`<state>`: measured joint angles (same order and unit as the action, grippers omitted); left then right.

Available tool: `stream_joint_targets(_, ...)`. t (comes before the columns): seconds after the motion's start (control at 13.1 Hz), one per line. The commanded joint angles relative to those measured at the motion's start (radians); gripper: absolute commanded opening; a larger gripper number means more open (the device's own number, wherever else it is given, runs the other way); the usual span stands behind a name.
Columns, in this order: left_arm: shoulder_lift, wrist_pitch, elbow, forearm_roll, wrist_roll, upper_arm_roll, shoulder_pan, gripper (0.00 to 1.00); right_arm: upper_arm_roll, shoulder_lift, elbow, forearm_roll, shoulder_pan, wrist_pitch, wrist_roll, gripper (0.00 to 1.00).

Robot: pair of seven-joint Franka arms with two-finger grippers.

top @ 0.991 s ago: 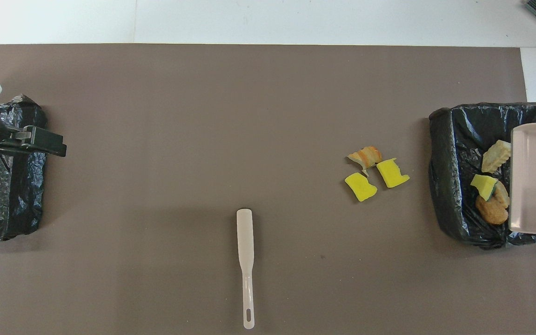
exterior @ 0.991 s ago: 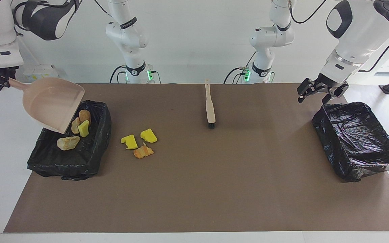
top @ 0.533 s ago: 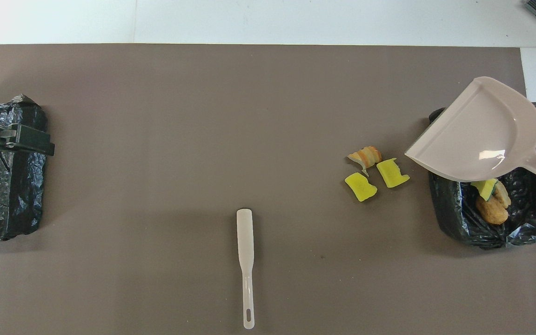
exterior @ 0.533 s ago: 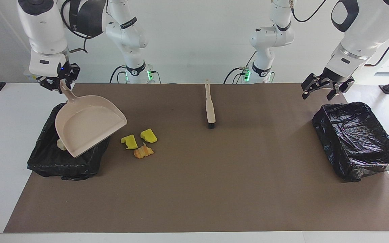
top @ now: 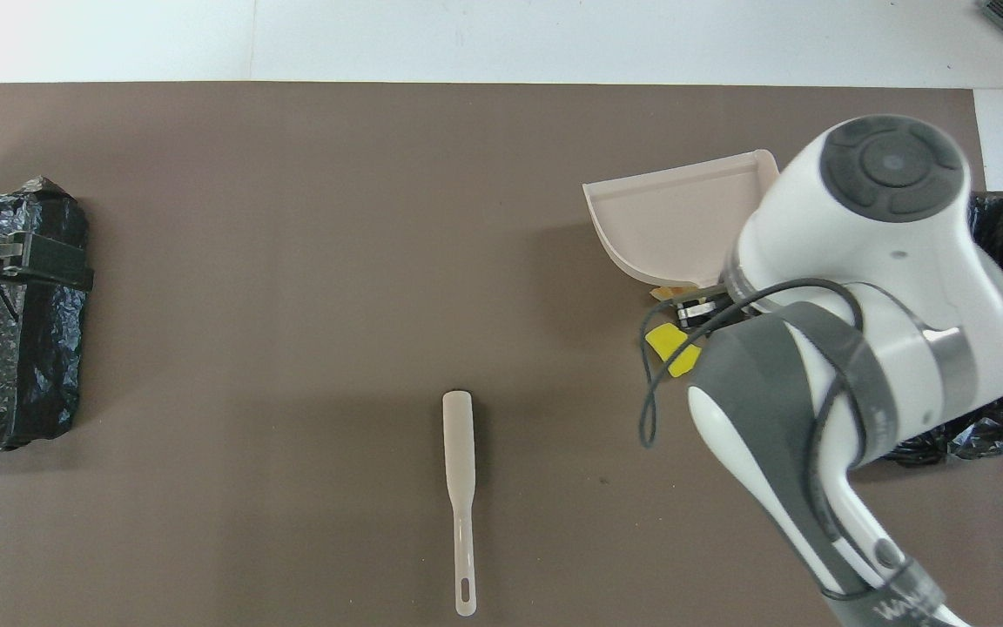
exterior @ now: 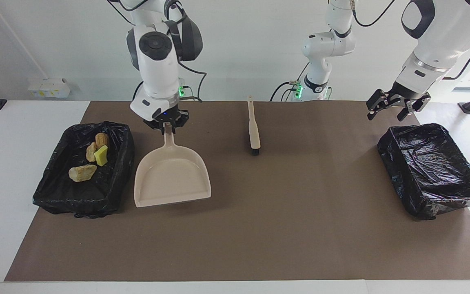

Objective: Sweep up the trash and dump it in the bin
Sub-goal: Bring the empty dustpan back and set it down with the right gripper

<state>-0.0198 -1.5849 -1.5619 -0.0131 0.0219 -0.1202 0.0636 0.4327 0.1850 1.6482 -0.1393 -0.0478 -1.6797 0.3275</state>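
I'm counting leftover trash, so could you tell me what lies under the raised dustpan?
A yellow wedge and a sliver of an orange-tan lump peek out; the dustpan and right arm cover anything else there.

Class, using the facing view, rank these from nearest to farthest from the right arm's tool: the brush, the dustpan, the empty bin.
1. dustpan: its handle is held in the right tool, its pan over the mat beside the filled bin.
2. brush: lying mid-table, near the robots.
3. empty bin: at the left arm's end, below the left tool.
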Motion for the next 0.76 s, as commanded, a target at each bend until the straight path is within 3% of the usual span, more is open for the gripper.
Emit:
stream_joint_targets(0.0, 0.008, 0.014, 0.016, 0.03, 0.053, -0.012, 0.013, 1.0, 0.003, 0.166, -0.192, 0.079, 0.049, -0.04, 0.193, 0.0)
stream_joint_targets(0.23, 0.008, 0.016, 0.016, 0.022, 0.049, -0.012, 0.013, 1.0, -0.012, 0.33, -0.377, 0.04, 0.215, -0.049, 0.267, 0.0)
stream_joint_targets(0.46, 0.014, 0.025, 0.017, 0.019, 0.046, -0.012, -0.002, 1.0, -0.032, 0.434, -0.439, 0.011, 0.302, -0.158, 0.308, 0.0)
stream_joint_targets(0.53, 0.015, 0.025, 0.017, 0.021, 0.044, -0.001, -0.024, 1.0, -0.064, 0.48, -0.48, -0.018, 0.354, -0.166, 0.308, 0.0)
stream_joint_targets(0.69, 0.015, 0.031, 0.017, 0.019, 0.043, 0.118, -0.15, 1.0, -0.159, 0.537, -0.531, -0.02, 0.443, -0.169, 0.308, 0.0)
